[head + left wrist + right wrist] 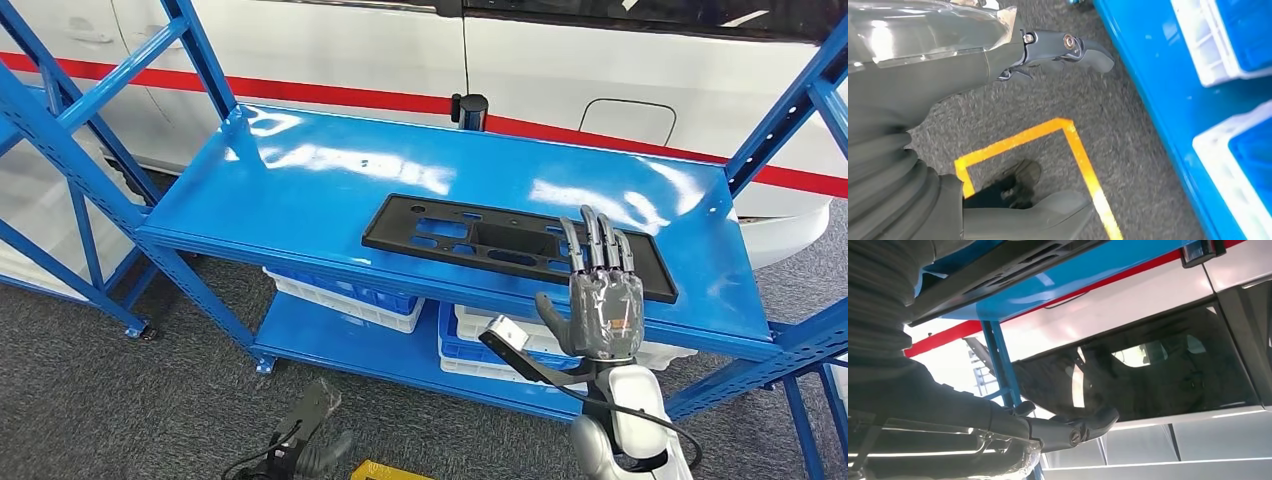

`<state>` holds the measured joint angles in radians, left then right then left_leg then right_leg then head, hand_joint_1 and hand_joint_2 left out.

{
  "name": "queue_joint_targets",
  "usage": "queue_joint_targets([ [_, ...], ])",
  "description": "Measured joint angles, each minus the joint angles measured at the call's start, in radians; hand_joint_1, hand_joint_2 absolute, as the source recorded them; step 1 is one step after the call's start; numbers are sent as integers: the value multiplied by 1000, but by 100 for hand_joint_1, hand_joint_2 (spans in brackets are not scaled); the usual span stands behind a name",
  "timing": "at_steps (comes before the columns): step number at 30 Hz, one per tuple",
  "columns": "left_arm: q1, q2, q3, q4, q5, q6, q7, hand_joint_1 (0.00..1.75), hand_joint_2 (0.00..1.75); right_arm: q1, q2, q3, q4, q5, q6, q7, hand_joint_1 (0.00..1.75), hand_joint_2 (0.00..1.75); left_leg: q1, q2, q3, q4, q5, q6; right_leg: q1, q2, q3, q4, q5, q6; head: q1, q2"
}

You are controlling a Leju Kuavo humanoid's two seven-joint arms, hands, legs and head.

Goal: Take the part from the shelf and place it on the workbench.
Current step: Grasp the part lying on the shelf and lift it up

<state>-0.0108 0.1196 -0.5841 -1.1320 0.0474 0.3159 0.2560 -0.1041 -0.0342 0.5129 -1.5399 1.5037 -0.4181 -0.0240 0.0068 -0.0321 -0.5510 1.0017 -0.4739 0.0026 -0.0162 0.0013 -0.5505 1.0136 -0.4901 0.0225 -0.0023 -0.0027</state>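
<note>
One right hand (604,305) raised at the shelf (300,200) edge, fingers straight and together, holding nothing.
The black part (470,238) lies flat on the upper blue shelf, its near edge just behind the fingertips (contact cannot be told). The left hand (318,440) hangs low over grey floor with a yellow line (1083,155), fingers apart, empty. White bins (350,300) sit below; a white car (600,70) stands behind.

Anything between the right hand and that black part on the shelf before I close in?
Nothing visible stands between them. The right hand is raised with fingers straight, just in front of the black part, which lies flat and alone on the blue shelf top.
</note>
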Motion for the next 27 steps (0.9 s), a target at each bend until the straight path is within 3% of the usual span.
queue_joint_targets([
  [12, -62, -136, 221, 103, -265, -177, 49, 0, 175, 0, 1, -33, 61, 31, 37, 36, 0, 175, 0, 0, -1, 0, 0, 0, 0, 0, 0, 0, 0, 0, 0, 0],
  [27, -112, -192, 250, 176, -382, -249, 60, 0, 175, -19, 14, -64, 135, 16, 37, 92, 0, 175, 0, 0, -1, 0, 0, 0, 0, 0, 0, 0, 0, 0, 0, 0],
])
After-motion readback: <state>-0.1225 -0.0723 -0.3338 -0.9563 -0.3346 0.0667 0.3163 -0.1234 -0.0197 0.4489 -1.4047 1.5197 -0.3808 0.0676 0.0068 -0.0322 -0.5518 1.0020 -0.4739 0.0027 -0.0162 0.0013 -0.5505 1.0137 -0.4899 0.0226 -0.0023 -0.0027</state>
